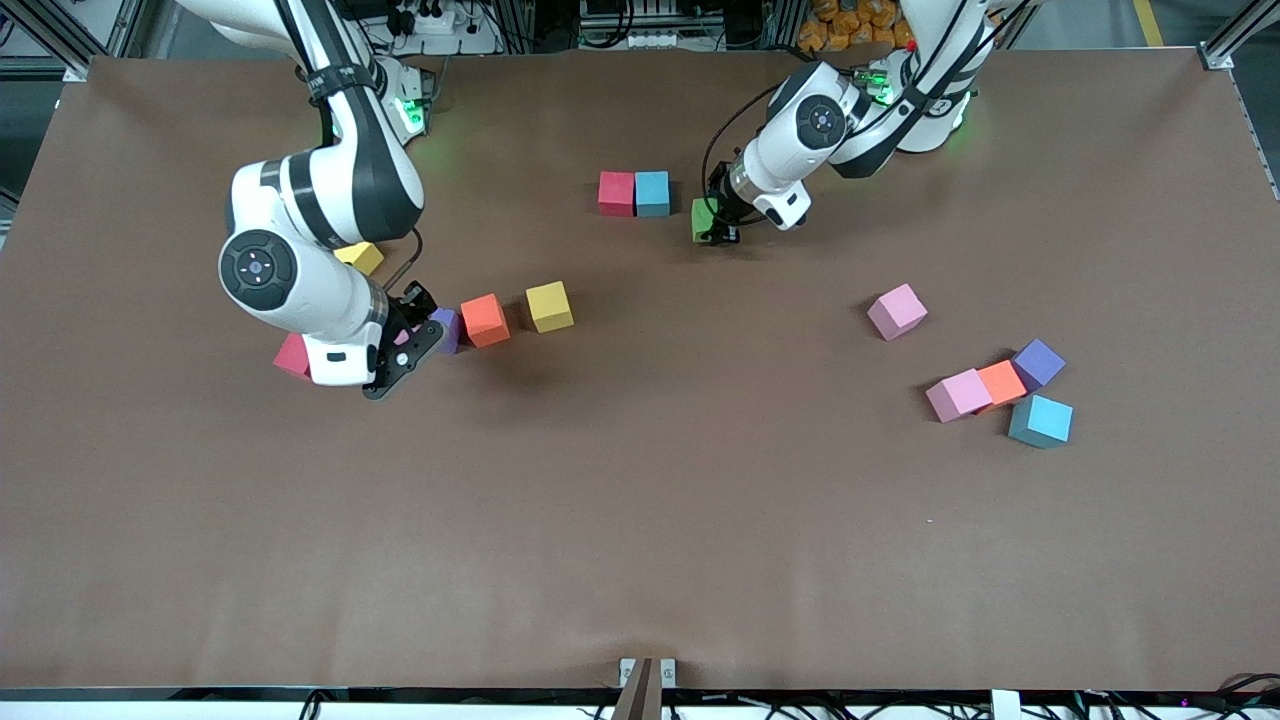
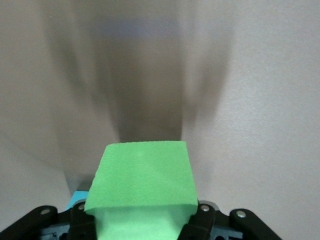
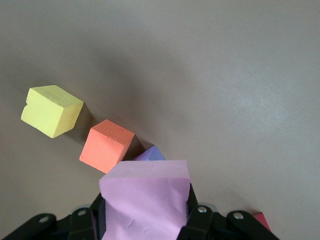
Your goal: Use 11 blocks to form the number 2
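Overhead, a brown counter (image 1: 640,520) carries scattered blocks. Left gripper (image 1: 718,232), jaws clamped on a green block (image 2: 142,185), sits low beside the touching red (image 1: 617,193) and blue (image 1: 652,193) pair. Right gripper (image 1: 405,350), jaws gripping a pink block (image 3: 146,202), hangs beside the purple (image 3: 150,154), orange (image 3: 106,145) and yellow (image 3: 51,110) blocks.

Green block (image 2: 142,172) is showing a matte, finely grained foam face; pink block (image 3: 146,200) is looking the same, with faint creases. Orange block (image 3: 106,145) and yellow block (image 3: 51,110) are reading as dull, porous foam. Worktop (image 1: 640,520) is looking like matte brown paper-like sheet. Arm shells are showing glossy white plastic; fingers (image 3: 196,220) are looking matte black.
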Robot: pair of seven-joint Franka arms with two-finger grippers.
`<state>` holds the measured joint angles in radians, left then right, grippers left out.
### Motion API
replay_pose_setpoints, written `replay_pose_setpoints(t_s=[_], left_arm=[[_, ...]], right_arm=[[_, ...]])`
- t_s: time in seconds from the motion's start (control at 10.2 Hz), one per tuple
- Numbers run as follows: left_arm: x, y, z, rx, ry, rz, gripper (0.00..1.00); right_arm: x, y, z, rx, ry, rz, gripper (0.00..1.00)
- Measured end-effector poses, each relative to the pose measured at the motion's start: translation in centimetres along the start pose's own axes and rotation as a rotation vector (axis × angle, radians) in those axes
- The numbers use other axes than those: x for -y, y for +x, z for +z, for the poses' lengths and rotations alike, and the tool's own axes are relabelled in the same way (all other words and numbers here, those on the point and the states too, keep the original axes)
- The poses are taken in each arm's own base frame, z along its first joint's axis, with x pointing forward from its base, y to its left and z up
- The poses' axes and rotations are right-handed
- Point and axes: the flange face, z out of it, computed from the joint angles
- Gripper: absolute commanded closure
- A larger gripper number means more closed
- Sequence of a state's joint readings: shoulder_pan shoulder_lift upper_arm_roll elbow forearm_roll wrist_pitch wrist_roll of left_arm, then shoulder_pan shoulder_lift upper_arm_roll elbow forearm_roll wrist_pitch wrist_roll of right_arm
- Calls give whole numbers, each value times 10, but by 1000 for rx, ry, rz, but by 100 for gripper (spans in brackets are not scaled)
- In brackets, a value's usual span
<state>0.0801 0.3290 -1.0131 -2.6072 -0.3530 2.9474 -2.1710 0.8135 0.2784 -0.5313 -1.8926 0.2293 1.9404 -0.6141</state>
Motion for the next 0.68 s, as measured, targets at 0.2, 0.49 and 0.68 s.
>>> replay_pose_setpoints(t_s=[0.2, 0.49, 0.68], left_arm=[[12, 0, 3, 2, 3, -3, 100], [25, -7, 5, 15, 12, -5, 100], [31, -11, 6, 16, 18, 7, 100]], right_arm=[[0, 0, 0, 0, 0, -1, 100], [1, 0, 1, 1, 1, -1, 100], [1, 0, 1, 1, 1, -1, 100]])
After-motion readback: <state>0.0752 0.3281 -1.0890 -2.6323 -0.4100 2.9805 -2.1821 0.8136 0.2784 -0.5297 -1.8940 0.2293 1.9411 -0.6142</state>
